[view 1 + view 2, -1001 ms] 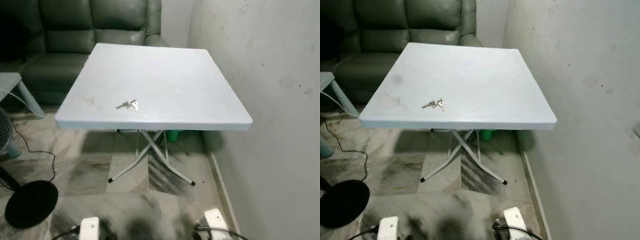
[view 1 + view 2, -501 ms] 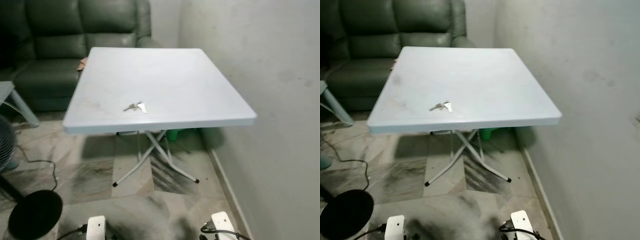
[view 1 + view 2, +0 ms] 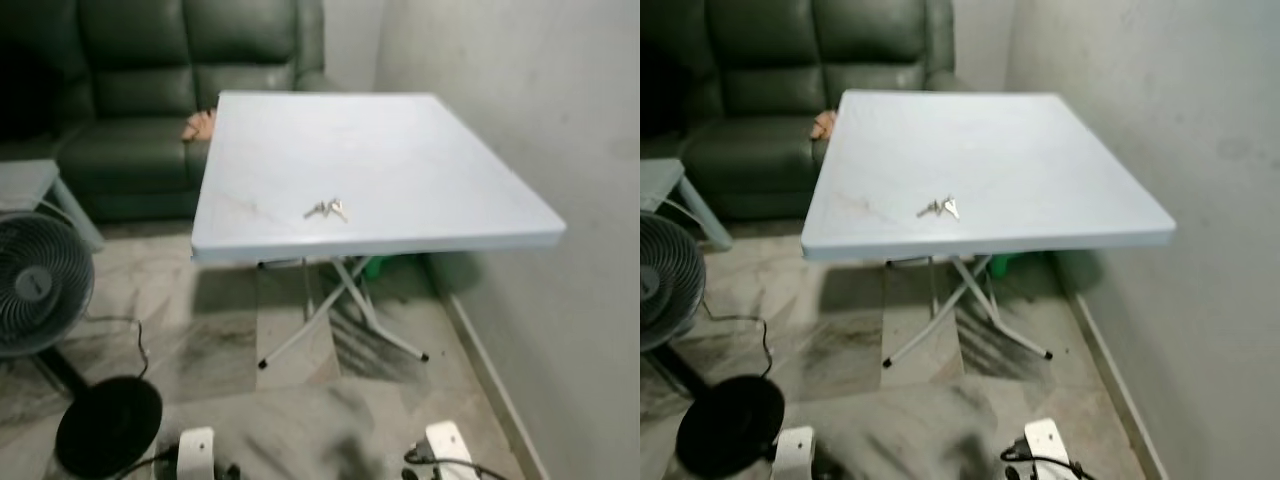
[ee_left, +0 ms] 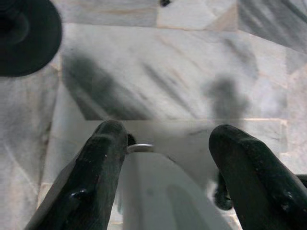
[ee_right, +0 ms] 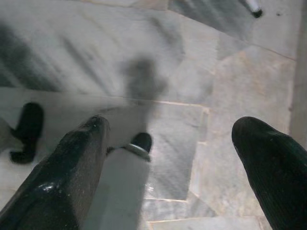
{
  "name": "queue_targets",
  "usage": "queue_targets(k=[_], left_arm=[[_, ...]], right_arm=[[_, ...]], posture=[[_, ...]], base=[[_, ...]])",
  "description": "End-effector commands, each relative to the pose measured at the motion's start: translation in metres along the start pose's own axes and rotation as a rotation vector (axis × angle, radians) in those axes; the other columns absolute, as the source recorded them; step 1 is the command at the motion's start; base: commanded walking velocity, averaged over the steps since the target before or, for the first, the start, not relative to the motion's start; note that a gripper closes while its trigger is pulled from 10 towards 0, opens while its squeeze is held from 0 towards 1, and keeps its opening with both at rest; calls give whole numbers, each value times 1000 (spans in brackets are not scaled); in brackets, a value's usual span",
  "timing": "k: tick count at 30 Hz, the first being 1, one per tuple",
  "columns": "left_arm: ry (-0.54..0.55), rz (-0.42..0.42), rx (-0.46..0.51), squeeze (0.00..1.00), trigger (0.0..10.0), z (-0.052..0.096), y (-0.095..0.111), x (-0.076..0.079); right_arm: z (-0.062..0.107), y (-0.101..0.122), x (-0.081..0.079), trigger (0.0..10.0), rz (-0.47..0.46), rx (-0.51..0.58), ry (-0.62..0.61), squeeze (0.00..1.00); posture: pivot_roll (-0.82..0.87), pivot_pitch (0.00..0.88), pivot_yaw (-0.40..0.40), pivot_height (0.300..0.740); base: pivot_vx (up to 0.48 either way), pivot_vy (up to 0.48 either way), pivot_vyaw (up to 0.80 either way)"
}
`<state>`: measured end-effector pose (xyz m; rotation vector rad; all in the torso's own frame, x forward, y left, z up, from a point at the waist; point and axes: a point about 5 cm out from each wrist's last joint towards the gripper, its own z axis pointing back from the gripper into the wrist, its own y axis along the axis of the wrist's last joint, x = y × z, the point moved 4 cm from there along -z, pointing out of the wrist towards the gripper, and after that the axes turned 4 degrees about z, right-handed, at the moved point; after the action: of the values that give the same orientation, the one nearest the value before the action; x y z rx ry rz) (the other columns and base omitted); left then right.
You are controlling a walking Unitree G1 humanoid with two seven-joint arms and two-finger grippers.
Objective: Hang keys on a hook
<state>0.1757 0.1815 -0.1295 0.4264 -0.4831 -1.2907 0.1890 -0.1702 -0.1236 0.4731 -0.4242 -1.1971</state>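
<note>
Lying near the front edge of the white folding table (image 3: 420, 170), the keys (image 3: 327, 209) keep their spot on the top, though the camera has swung left since a second ago, bringing a floor fan (image 3: 38, 283) into view, cut off by the frame's left edge. Both arms hang low over the marble floor (image 4: 158, 62): the left gripper (image 4: 165, 148) and right gripper (image 5: 168, 139) each stand wide apart, empty. The picture is blurred; something pale on the sofa (image 3: 140, 100) is possibly cloth.

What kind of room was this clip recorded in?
Most likely a home living room: a dark green sofa stands behind a white folding table with keys on it, and a standing fan sits on the marble-tile floor.
</note>
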Motion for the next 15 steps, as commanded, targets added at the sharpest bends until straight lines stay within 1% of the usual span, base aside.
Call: queue_targets(k=[1, 4, 5, 6, 12, 15], left_arm=[[9, -5, 4, 0, 10000, 0, 2, -5], [9, -6, 4, 0, 10000, 0, 2, -4], [8, -4, 5, 0, 10000, 0, 2, -4], [6, -22, 6, 0, 10000, 0, 3, -3], [-9, -16, 31, 0, 10000, 0, 6, 0], [-29, -27, 63, 0, 10000, -1, 12, 6]], right_arm=[[-2, 10, -3, 10000, 5, 27, 11, 0], [-2, 10, -3, 10000, 9, 26, 12, 0], [-2, 9, -3, 10000, 11, 25, 12, 0], [-2, 9, -3, 10000, 13, 25, 11, 0], [-2, 9, -2, 10000, 23, 27, 14, 0], [-2, 13, -2, 10000, 37, 50, 22, 0]], posture=[[-62, 0, -47, 740], [-61, 0, -49, 740], [-61, 0, -49, 740], [-61, 0, -50, 740], [-60, 0, -50, 740], [-56, 0, -49, 740]], base=[[0, 480, 0], [0, 385, 0], [0, 0, 0], [0, 0, 0], [0, 0, 0], [0, 0, 0]])
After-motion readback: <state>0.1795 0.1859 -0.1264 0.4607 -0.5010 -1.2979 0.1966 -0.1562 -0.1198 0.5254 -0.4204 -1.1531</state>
